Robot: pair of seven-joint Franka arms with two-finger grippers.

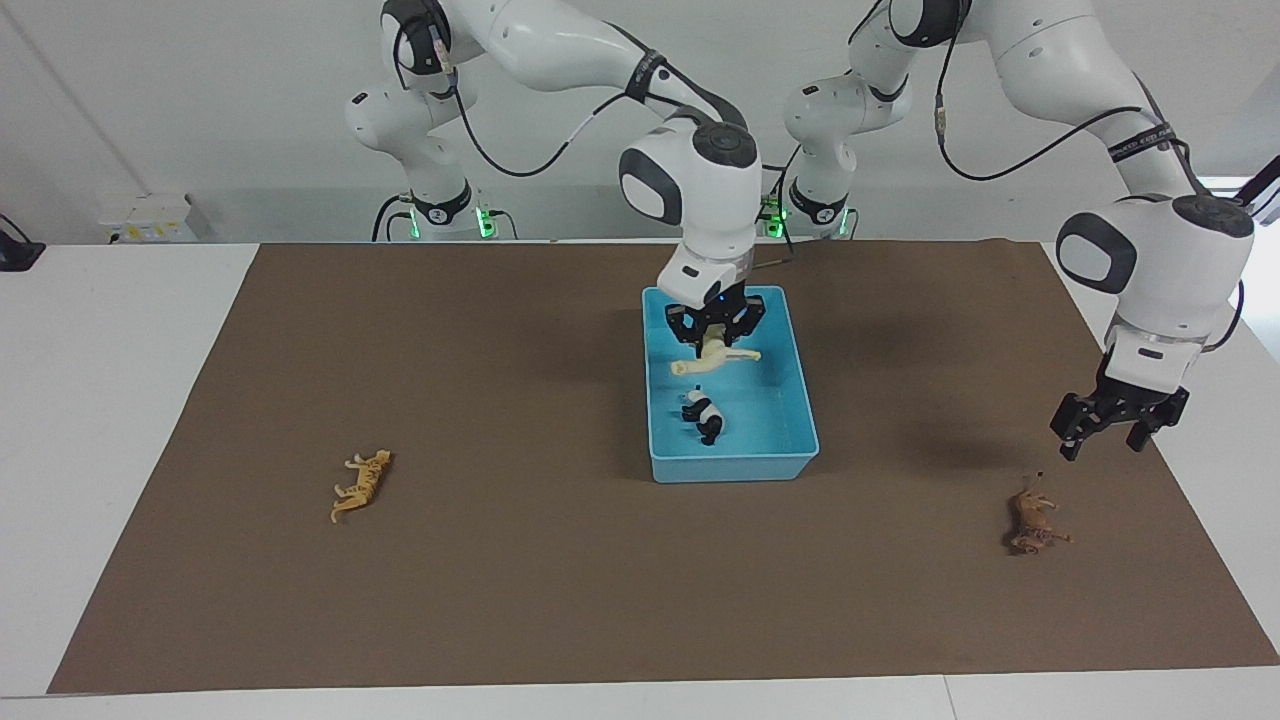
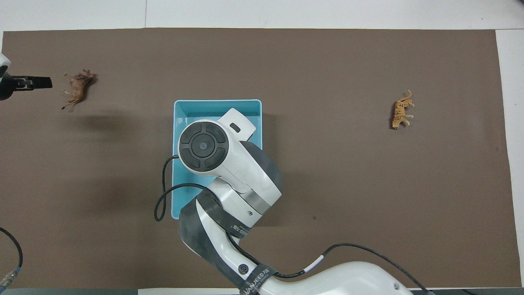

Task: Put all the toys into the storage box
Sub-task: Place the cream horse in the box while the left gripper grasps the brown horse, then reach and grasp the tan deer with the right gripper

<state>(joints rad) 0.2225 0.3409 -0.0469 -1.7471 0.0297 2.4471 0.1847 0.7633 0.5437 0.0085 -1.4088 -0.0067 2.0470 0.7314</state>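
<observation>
Storage box [image 1: 800, 395]: light blue rectangular plastic bin, low walls, a rim all round, sitting on the brown mat [image 1: 500, 600] about mid-table. In the overhead view most of its inside is covered by the right arm; only the bin's walls [image 2: 217, 106] show.

Inside the box: panda [image 1: 705, 415], black and white, lying on the floor of the bin toward the wall farther from the robots. Cream horse [image 1: 715, 360], pale and long-bodied, hangs sideways from the right gripper, well above the bin floor, nearer the robots than the panda.

Right gripper [image 1: 716, 335]: over the box, fingers grasping the cream horse from above; contact looks held.

Tiger [image 1: 362, 484]: orange with dark stripes, on its side on the mat, well apart from the box toward the right arm's end of the table, a little farther from the robots than the box.

Dark brown animal [image 1: 1034, 522]: reddish brown, lying on the mat, well apart from the box toward the left arm's end.

Left gripper [image 1: 1118, 428]: in the air over the mat close to the dark brown animal, fingers spread, nothing between them.
</observation>
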